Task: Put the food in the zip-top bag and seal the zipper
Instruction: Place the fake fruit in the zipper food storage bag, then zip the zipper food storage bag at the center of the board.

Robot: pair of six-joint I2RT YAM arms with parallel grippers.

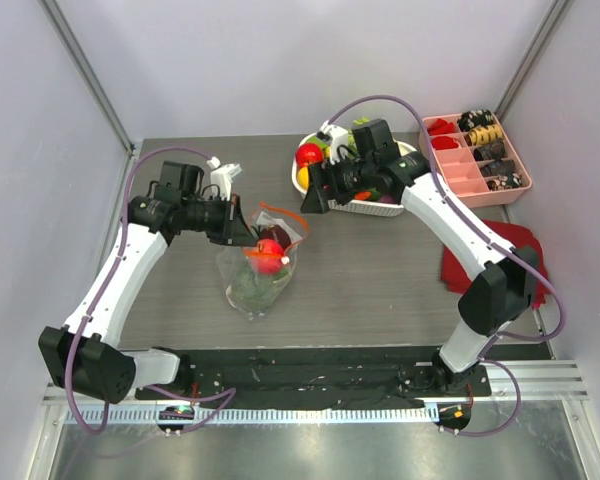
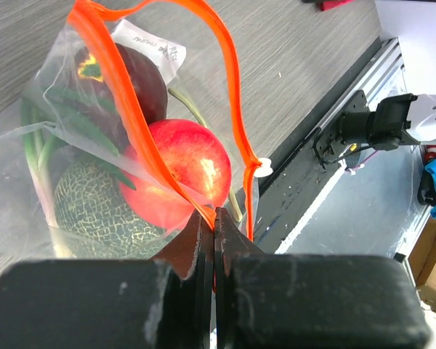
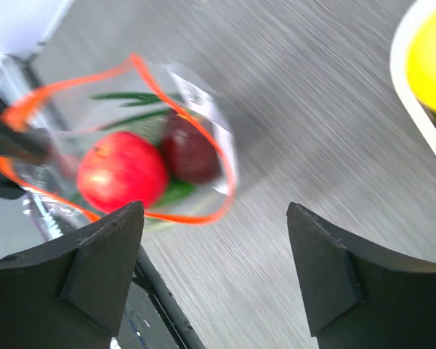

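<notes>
The clear zip-top bag (image 1: 255, 285) stands on the table with its mouth open. Inside are a round red fruit (image 2: 180, 171), a netted grey-green head (image 2: 94, 211), a dark maroon fruit (image 2: 134, 80) and long green leaves. My left gripper (image 2: 212, 213) is shut on the orange-red zipper strip (image 2: 231, 94) at the near rim and holds the mouth up. The strip's white end piece (image 2: 261, 169) hangs beside it. My right gripper (image 1: 309, 200) is open and empty, above the table between bag and basket. Its wrist view shows the bag (image 3: 203, 109) and red fruit (image 3: 122, 169) ahead.
A white basket (image 1: 395, 205) at the back centre holds more toy produce, including a red fruit (image 1: 309, 154) and a yellow one (image 3: 430, 58). A pink divided tray (image 1: 460, 178) sits at the back right. A dark red cloth (image 1: 520, 240) lies under the right arm.
</notes>
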